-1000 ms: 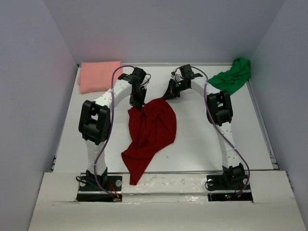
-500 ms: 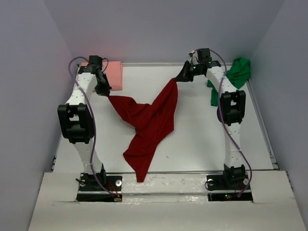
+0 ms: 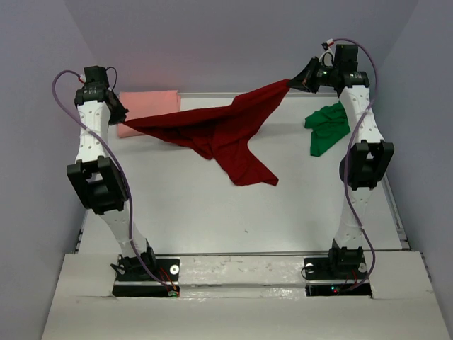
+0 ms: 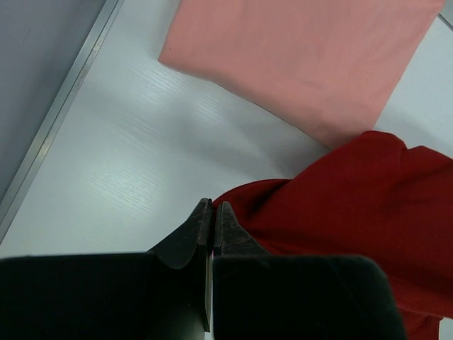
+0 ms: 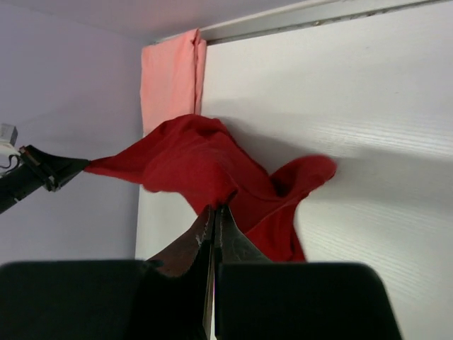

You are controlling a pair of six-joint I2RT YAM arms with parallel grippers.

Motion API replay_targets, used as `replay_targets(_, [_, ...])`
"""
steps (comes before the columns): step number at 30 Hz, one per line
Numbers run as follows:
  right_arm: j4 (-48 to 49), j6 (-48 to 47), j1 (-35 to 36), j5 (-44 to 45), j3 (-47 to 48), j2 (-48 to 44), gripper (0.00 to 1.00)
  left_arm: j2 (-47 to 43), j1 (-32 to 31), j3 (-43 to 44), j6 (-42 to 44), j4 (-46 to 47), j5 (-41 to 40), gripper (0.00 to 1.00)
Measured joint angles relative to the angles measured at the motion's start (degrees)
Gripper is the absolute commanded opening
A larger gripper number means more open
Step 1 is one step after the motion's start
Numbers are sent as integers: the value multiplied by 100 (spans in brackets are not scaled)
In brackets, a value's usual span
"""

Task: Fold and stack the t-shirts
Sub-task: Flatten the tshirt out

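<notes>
Red shirt (image 3: 219, 131) held up, spread.
Left tool (image 3: 121, 118) and right tool (image 3: 291, 83) each clenched on one end above bench (image 3: 297, 205).

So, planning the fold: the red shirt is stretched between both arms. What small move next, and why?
Probably lower both together toward the table to lay the dark red t-shirt flat: the left gripper and right gripper are shut on its ends, and it hangs stretched, middle drooping, unfolded.

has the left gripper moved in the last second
Yes. In the top view the left gripper has swung left, from right of the folded salmon pink t-shirt to its left edge, pulling the dark red t-shirt out with it.
</notes>
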Motion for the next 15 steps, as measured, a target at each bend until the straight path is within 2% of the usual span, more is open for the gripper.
replay_targets(7, [243,448,125,-715,151,153,0,-24,44,103,-66,267,588,0])
replay_targets(10, [553,568,133,-1128,15,76,0,-186,33,-83,-66,555,1248,0])
replay_targets(12, [837,682,140,-1432,-444,-192,0,-417,35,-376,-63,739,1572,0])
replay_targets(15, [1366,918,146,-1759,-1615,-933,0,-1257,35,-1427,-74,1346,2284,0])
